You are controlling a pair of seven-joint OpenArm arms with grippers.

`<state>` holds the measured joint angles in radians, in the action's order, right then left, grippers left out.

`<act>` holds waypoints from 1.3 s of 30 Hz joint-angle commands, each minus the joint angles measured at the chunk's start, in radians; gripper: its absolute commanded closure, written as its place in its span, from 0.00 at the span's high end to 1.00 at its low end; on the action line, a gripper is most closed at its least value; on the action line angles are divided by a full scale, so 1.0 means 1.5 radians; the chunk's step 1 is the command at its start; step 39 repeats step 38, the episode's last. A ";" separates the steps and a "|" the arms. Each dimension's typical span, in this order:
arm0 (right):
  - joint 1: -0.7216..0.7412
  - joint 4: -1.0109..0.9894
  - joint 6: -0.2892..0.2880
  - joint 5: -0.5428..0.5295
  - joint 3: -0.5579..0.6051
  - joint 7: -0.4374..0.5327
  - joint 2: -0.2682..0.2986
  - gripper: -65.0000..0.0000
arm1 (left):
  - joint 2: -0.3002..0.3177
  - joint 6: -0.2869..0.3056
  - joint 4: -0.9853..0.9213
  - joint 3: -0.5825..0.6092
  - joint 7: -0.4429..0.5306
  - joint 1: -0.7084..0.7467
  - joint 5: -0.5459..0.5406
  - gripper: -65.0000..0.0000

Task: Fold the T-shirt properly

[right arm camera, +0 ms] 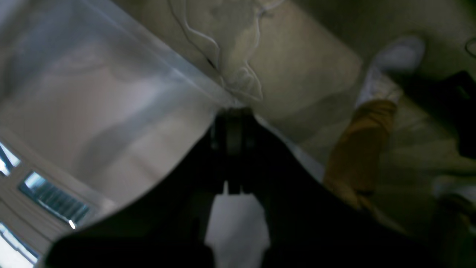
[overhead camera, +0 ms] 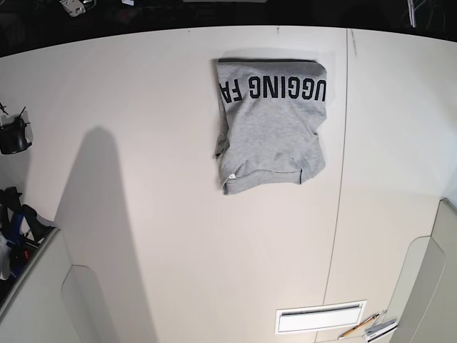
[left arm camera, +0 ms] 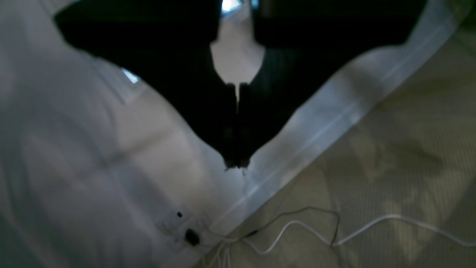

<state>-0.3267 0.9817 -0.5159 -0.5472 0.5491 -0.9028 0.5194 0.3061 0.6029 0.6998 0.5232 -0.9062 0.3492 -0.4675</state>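
Seeing right gripper (right arm camera: 233,149) pressed together, holding nothing, off table (overhead camera: 143,214) edge. T-shirt (overhead camera: 271,125) lies folded into compact rectangle at table's far middle, lettering up. Left gripper (left arm camera: 236,163) closed, empty. I judge folding essentially done.

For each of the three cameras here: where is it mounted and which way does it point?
Left wrist: on the left arm, looking outward past its shut left gripper at the foot of the white wall and the floor with cables.
Right wrist: on the right arm, past the shut right gripper, toward the foot of that wall and the floor.
Base: overhead, straight down on the table and folded T-shirt; no arm shows.
Shared: both wrist views show the wall's foot and floor, no shirt.
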 commanded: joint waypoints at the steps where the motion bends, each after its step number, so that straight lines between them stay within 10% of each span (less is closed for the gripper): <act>1: 0.003 -0.008 -0.006 0.006 -0.001 -0.001 -0.001 0.00 | -0.004 0.005 -0.014 0.004 -0.002 -0.009 -0.004 0.00; 14: 0.042 -0.075 -0.004 0.098 0.001 0.061 -0.090 0.00 | -0.051 0.005 -0.144 0.007 0.049 -0.114 0.002 0.00; 39: 0.046 -0.082 -0.002 0.068 0.001 0.031 -0.093 0.00 | -0.052 0.032 -0.163 -0.010 0.036 -0.097 0.029 0.00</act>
